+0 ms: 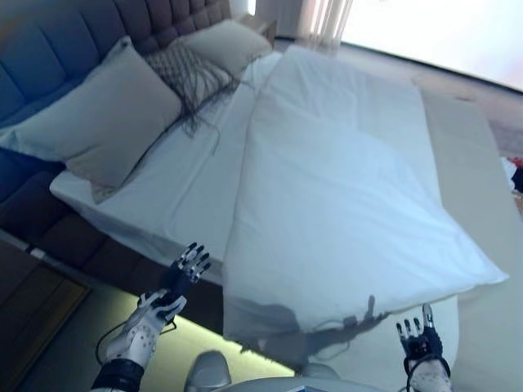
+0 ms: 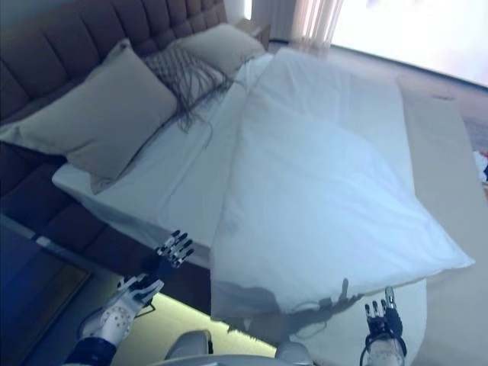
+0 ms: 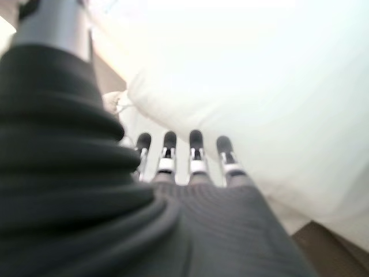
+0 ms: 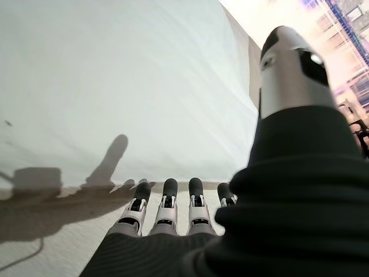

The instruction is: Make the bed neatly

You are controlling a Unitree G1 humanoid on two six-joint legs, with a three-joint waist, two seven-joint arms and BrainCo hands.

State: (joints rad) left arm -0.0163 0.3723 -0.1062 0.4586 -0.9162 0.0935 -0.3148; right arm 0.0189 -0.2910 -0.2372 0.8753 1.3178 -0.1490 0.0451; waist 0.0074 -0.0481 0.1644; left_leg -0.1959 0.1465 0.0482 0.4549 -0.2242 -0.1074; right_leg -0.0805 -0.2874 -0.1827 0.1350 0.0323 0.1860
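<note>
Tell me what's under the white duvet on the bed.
The white duvet lies on the sheet, which shows bare along its pillow side. Whatever else is beneath stays covered.

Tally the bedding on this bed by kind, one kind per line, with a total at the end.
Plain pillows: 2, the large pillow and the far pillow
Patterned cushion: 1
White duvet: 1
White bottom sheet: 1
Total: 5
</note>
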